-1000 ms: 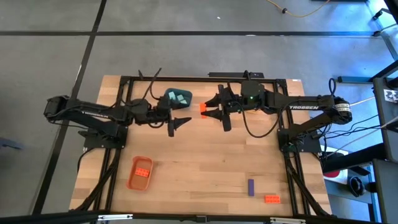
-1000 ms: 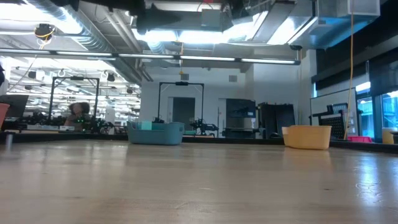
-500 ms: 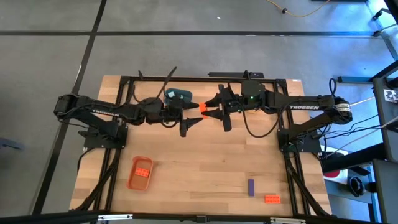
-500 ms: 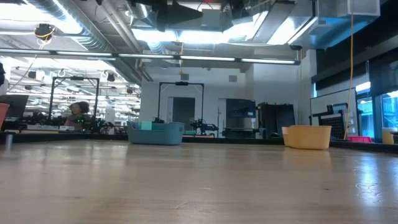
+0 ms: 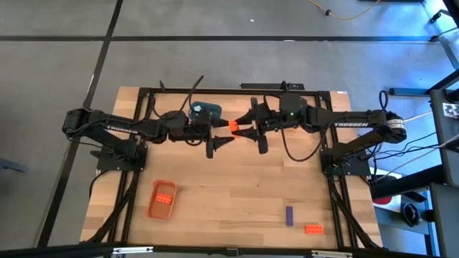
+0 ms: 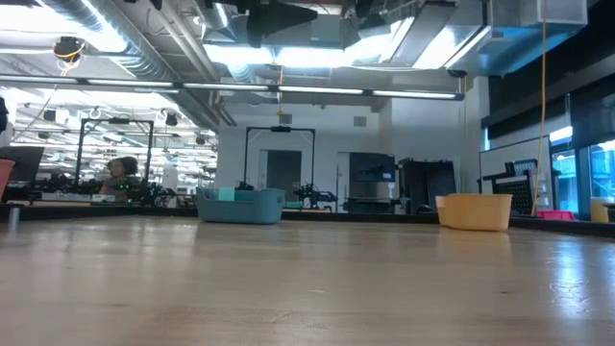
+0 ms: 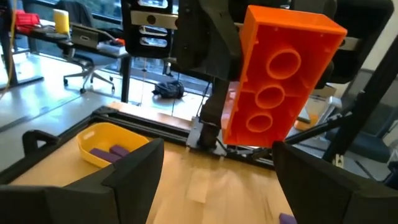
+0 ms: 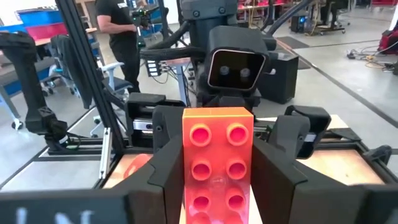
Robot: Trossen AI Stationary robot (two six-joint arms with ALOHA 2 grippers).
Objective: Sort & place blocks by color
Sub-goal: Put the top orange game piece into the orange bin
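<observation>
Above the far middle of the wooden counter, small orange-red studded plastic block clamped in right claw, long axis standing roughly upright across the claw's fingers. Facing it just beside, left claw spread wide, grasping nothing.

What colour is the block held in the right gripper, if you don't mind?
Orange-red; the block shows best in the right wrist view.
</observation>
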